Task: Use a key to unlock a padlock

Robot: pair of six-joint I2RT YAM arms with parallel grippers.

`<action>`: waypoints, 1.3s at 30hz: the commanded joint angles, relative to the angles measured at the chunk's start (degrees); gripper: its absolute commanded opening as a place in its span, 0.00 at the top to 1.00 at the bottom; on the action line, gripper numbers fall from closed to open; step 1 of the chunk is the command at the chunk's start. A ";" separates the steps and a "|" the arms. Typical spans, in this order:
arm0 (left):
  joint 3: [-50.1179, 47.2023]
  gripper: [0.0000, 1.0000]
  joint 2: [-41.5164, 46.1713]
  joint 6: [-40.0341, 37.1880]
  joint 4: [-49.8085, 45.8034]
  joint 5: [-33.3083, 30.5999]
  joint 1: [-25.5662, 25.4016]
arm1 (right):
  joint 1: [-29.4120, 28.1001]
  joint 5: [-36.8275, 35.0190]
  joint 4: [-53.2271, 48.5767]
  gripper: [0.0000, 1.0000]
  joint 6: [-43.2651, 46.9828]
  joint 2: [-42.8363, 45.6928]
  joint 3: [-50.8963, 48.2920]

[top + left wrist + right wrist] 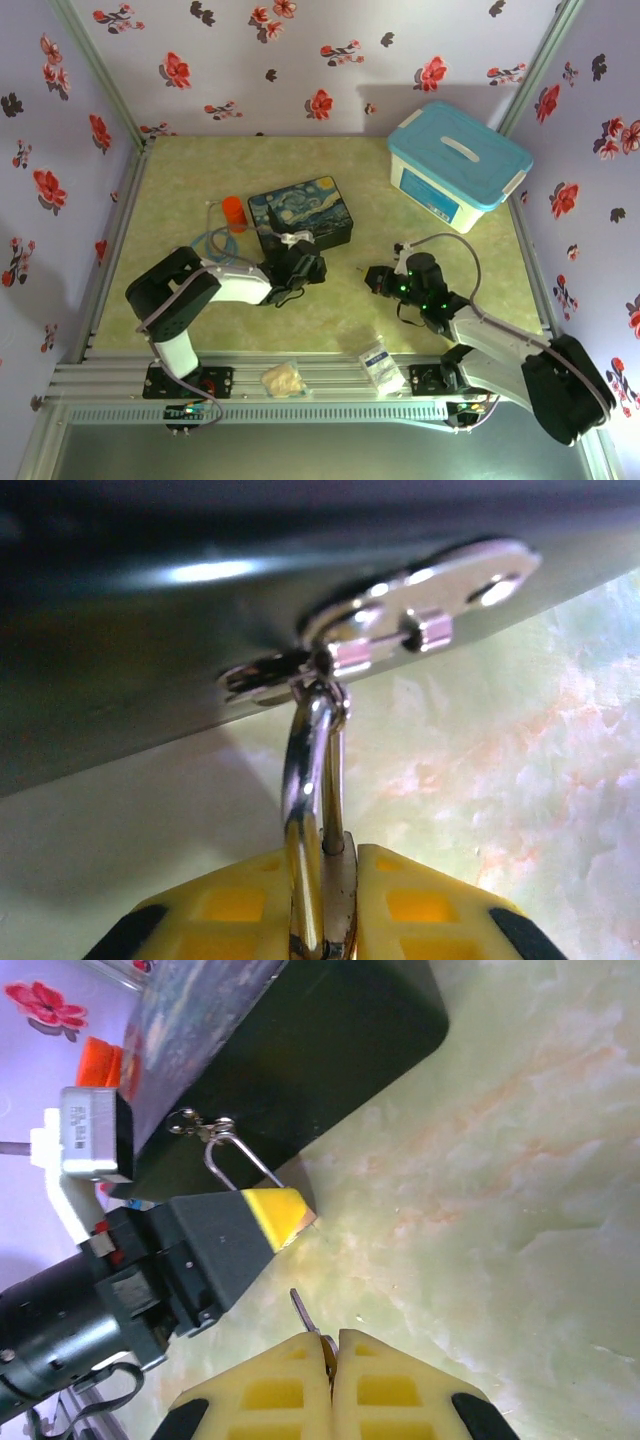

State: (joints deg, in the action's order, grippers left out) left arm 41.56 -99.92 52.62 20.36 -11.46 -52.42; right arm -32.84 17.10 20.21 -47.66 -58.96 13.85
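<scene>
The padlock (343,875) is pinched by its brass body between my left gripper's (345,855) yellow fingers. Its silver shackle (303,770) loops through the metal hasp (400,620) on the painted box (300,212). From the right wrist, that shackle (238,1158) shows between the box front and the left gripper (275,1215). My right gripper (333,1338) is shut on the key (305,1310), whose thin dark blade sticks out toward the padlock with a short gap of table between. From above, the left gripper (300,262) sits against the box and the right gripper (378,280) a little to its right.
An orange cylinder (233,213) stands left of the painted box. A blue-lidded white bin (458,165) sits at the back right. Two small packets (283,378) (380,365) lie on the near rail between the arm bases. Flowered walls enclose the green table (200,180).
</scene>
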 commanded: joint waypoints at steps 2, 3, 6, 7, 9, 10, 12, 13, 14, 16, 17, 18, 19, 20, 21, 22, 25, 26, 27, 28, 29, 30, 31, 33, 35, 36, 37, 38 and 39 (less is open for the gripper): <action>-3.57 0.87 2.93 4.58 10.49 0.81 0.65 | -4.48 -2.57 7.19 1.00 -3.62 -3.70 0.48; -4.19 0.87 3.27 5.25 11.71 1.07 0.68 | -4.96 -2.83 8.23 1.00 -4.21 -4.45 0.42; -5.11 0.88 4.00 6.67 14.69 2.26 0.73 | -6.20 -3.89 12.51 1.00 -7.59 -8.21 -0.08; -5.20 0.88 4.39 7.00 15.07 2.25 0.74 | -6.48 -4.28 14.47 1.00 -8.60 -9.77 -0.26; -5.68 0.89 4.73 7.52 16.55 2.24 0.89 | -7.46 -5.01 18.59 1.00 -9.58 -12.76 -0.70; -6.03 0.89 4.69 8.27 17.94 2.31 1.00 | -7.95 -5.46 20.96 1.00 -10.01 -14.33 -0.79; -6.82 0.90 4.15 10.07 21.12 3.51 1.58 | -8.61 -5.42 26.22 1.00 -10.76 -17.47 -0.93; -7.39 0.90 3.80 11.12 23.13 4.01 1.92 | -8.77 -5.28 28.84 1.00 -11.25 -18.99 -1.02; -8.01 0.91 3.46 12.01 25.25 4.47 2.14 | -8.82 -5.15 31.52 1.00 -11.97 -20.74 -1.08; -8.00 0.92 2.91 12.96 26.79 5.65 2.44 | -8.73 -4.93 34.26 1.00 -12.45 -23.04 -0.73; -7.90 0.92 2.76 12.84 27.10 6.04 2.43 | -8.81 -4.60 35.05 1.00 -12.62 -24.21 -0.34; -7.69 0.92 2.77 12.64 26.93 6.25 2.46 | -8.80 -4.41 35.83 1.00 -12.72 -25.26 -0.10; -7.68 0.92 2.76 12.70 26.58 6.24 2.48 | -8.82 -4.29 37.28 1.00 -12.94 -26.51 -0.05; -7.94 0.91 2.71 13.11 26.98 6.27 2.50 | -8.74 -4.11 38.72 1.00 -13.24 -27.80 0.03; -8.42 0.91 2.53 13.39 27.89 6.12 2.46 | -8.71 -4.10 39.84 1.00 -13.56 -28.90 0.13; -8.67 0.91 2.49 13.70 28.64 6.09 2.50 | -8.73 -3.90 40.87 1.00 -13.75 -30.27 0.41; -8.37 0.91 1.93 13.83 28.54 6.55 2.51 | -8.73 -3.24 44.79 1.00 -14.38 -34.72 1.13; -8.18 0.90 1.79 13.99 28.66 6.69 2.48 | -8.73 -2.69 47.04 1.00 -14.18 -36.43 1.42; -8.25 0.89 1.66 14.00 28.77 6.69 2.37 | -8.73 -2.22 49.11 1.00 -14.22 -37.82 1.58; -8.18 0.89 1.65 13.81 28.48 6.72 2.41 | -8.69 -2.03 51.08 1.00 -14.72 -39.27 1.79; -8.03 0.89 1.66 13.54 27.71 6.56 2.41 | -8.73 -2.08 52.41 1.00 -15.09 -40.57 1.97; -7.92 0.89 1.69 13.38 26.84 6.22 2.37 | -8.73 -2.14 53.54 1.00 -15.37 -41.78 2.21; -7.96 0.89 1.75 13.03 26.22 6.03 2.37 | -8.70 -2.07 54.39 1.00 -15.57 -42.91 2.39; -7.92 0.87 1.90 12.10 24.80 5.33 2.33 | -8.73 -1.94 55.54 1.00 -15.89 -44.56 2.65; -7.99 0.86 1.80 11.82 23.93 4.74 2.33 | -8.65 -1.72 56.86 1.00 -16.18 -45.70 2.71; -8.45 0.86 1.54 12.10 24.50 4.70 2.32 | -8.64 -1.81 57.34 1.00 -16.44 -46.18 2.76; -8.79 0.85 1.12 12.15 25.65 4.70 2.32 | -8.65 -1.81 57.61 1.00 -16.50 -46.57 2.82; -8.94 0.84 0.88 12.28 26.20 4.70 2.32 | -8.70 -1.69 57.87 1.00 -16.57 -46.87 2.94; -8.97 0.83 0.66 12.49 26.39 4.57 2.33 | -8.75 -1.55 58.43 1.00 -16.64 -47.18 2.98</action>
State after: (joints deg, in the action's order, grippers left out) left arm 32.88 -98.59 65.45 41.93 -6.15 -50.19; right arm -41.32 15.07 73.91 -63.53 -105.03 15.77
